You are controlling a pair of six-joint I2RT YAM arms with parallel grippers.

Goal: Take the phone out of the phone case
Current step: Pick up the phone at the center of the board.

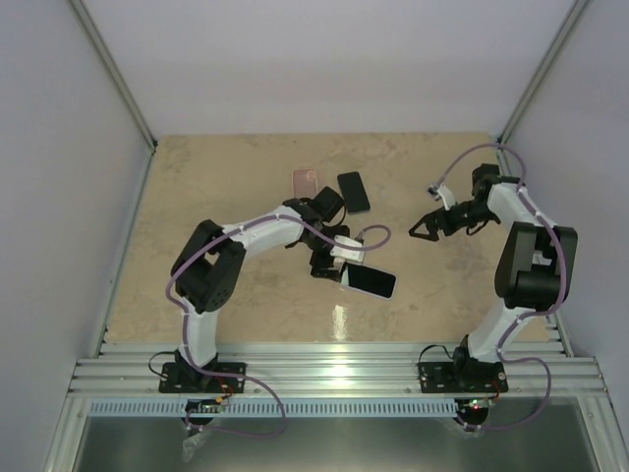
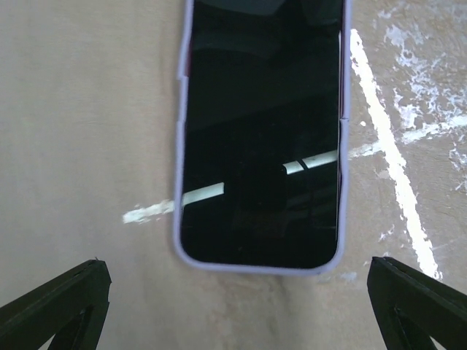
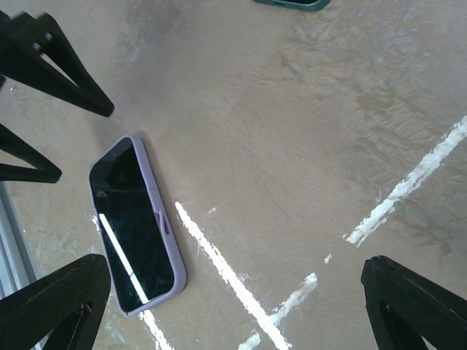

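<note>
One cased phone [image 2: 259, 138], just ahead of left end effector [image 2: 237, 277]

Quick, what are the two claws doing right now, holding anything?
Left gripper: open, holding nothing; the cased phone lies just ahead of it.
Right gripper: open, holding nothing.

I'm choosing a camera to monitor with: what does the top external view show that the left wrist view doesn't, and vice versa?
Only top external: the right gripper, open, plus a pink slab and a dark phone lying farther back. Clearer in left wrist: the lavender case rim wrapping the screen edges. Both: the cased phone lying screen-up on the table, with the open left gripper near it.
</note>
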